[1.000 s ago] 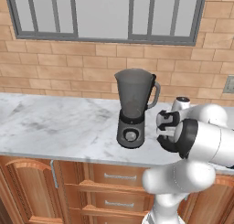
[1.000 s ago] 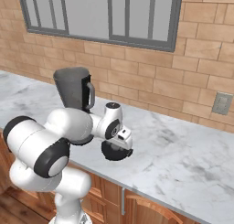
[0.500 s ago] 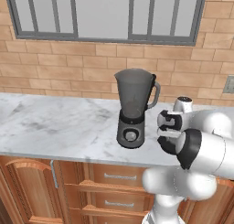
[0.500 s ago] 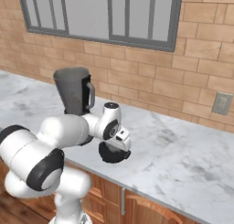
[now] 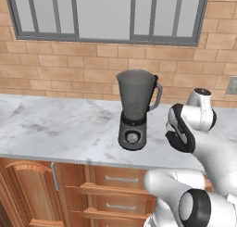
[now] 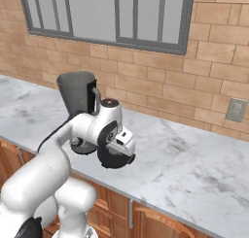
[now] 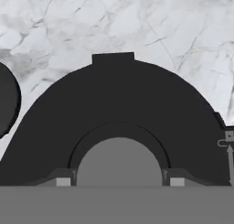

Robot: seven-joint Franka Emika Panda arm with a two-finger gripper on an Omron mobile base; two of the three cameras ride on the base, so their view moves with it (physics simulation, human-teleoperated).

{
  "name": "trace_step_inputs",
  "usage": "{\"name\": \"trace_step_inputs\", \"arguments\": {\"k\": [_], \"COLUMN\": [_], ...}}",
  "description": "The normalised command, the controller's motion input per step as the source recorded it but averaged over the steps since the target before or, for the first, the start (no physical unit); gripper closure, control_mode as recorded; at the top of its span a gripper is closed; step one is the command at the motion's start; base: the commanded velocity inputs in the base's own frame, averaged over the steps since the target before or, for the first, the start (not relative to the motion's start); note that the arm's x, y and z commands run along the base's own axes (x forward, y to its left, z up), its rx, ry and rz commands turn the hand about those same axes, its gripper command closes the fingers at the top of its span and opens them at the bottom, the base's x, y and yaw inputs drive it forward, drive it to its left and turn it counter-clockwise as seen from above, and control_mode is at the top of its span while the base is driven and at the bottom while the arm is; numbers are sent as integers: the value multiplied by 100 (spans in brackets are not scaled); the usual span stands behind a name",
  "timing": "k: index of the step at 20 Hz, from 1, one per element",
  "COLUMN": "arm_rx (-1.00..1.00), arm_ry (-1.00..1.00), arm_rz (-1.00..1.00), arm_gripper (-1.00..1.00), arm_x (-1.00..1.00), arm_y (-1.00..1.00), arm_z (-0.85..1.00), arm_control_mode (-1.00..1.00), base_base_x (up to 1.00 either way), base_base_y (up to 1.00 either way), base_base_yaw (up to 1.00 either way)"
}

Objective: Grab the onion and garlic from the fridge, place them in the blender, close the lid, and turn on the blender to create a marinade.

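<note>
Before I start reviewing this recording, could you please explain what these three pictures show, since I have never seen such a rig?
Gladly. This is a rendered kitchen with a white robot arm on a mobile base. Two pictures come from cameras on the base, behind the arm to its left and right. The third looks along the gripper from the hand. On the marble counter stands the blender, its jar uncovered. Beside it is the lid, a black disc. The gripper is closed on the lid's grey knob, one finger on each side. I cannot tell whether the lid is lifted yet.
</note>
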Motion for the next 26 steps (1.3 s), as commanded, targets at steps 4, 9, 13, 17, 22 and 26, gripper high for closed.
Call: {"name": "trace_step_inputs", "arguments": {"k": [4,9,13,17,22,26], "arm_rx": [1,1,1,1,0,0], "arm_ry": [-13,-7,0,0,0,2], "arm_rz": [0,0,0,0,0,0], "arm_gripper": [100,100,100,100,100,100], "arm_x": [-64,-45,-32,-15,-3,8], "arm_y": [0,0,1,1,12,29], "arm_z": [100,100,100,100,100,100], "arm_control_mode": [-100,-100,-100,-100,-100,-100], "base_base_x": [0,0,0,0,0,0], "base_base_y": [0,0,0,0,0,0], "base_base_yaw": [0,0,0,0,0,0]}}
